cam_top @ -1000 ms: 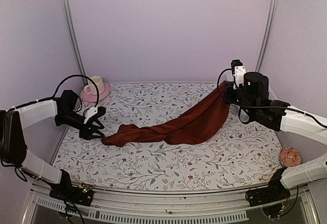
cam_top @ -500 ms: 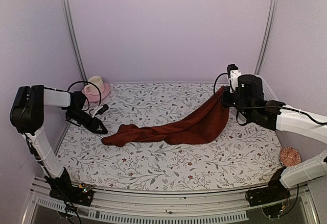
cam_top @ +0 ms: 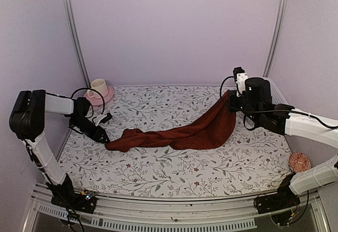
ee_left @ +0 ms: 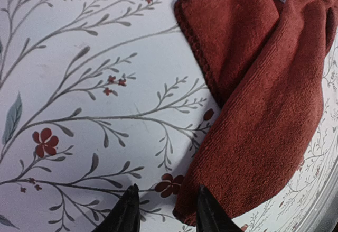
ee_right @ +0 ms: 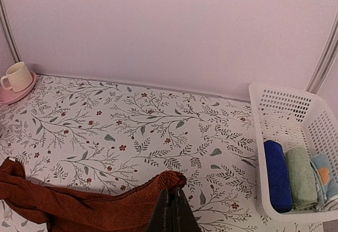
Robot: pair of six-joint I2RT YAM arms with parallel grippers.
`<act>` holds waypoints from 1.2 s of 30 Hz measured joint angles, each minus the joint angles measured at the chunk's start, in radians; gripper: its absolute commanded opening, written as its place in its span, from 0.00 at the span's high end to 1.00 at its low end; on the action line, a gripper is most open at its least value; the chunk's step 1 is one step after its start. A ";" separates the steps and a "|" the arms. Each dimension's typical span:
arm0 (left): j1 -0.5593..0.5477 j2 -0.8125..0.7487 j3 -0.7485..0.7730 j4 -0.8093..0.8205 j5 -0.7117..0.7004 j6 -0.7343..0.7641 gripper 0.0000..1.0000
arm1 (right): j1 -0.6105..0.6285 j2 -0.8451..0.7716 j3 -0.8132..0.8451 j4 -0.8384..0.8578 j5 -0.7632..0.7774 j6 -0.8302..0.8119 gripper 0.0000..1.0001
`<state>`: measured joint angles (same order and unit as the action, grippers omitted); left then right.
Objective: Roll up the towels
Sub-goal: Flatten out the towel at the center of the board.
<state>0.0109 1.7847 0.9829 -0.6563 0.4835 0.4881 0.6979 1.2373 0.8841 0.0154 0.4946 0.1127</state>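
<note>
- Maroon towel (cam_top: 179, 132) stretched over floral cover (cam_top: 158, 174), long axis lower left to upper right, right end lifted.
- Right gripper (cam_top: 233, 99) clamped on the raised corner, arm in from right.
- Left gripper (ee_left: 166, 211) down at towel's left tip, fingers apart.

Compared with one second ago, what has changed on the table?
The left gripper came down to the maroon towel's left end, jaws apart, while its elbow swung up and back. The right gripper still holds the other end raised. The cup has not moved.
</note>
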 measured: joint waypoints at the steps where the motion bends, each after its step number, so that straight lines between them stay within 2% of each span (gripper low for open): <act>1: -0.007 -0.003 -0.003 0.003 0.001 0.001 0.62 | 0.000 0.000 0.000 0.000 -0.001 0.000 0.98; 15: -0.061 -0.006 -0.020 0.004 0.031 0.024 0.62 | 0.000 0.023 0.013 -0.014 0.001 -0.001 0.98; 16: -0.067 -0.008 -0.023 0.006 0.028 0.024 0.64 | 0.000 0.023 0.013 -0.015 0.001 -0.001 0.98; 19: -0.083 -0.019 -0.039 0.012 0.016 0.029 0.78 | 0.000 0.023 0.013 -0.016 0.002 -0.003 0.98; 22: -0.089 -0.022 -0.048 0.014 0.006 0.037 1.00 | 0.000 0.023 0.017 -0.018 0.010 -0.008 0.98; 31: -0.107 -0.042 -0.052 -0.019 -0.011 0.033 1.00 | 0.000 0.024 0.045 -0.020 0.046 -0.032 0.98; 36: -0.110 -0.169 -0.020 -0.006 -0.040 -0.018 1.00 | 0.000 0.037 0.073 -0.024 0.051 -0.046 0.98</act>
<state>-0.0990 1.6161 0.9630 -0.6621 0.4438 0.4702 0.6979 1.2743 0.9573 -0.0090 0.5453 0.0669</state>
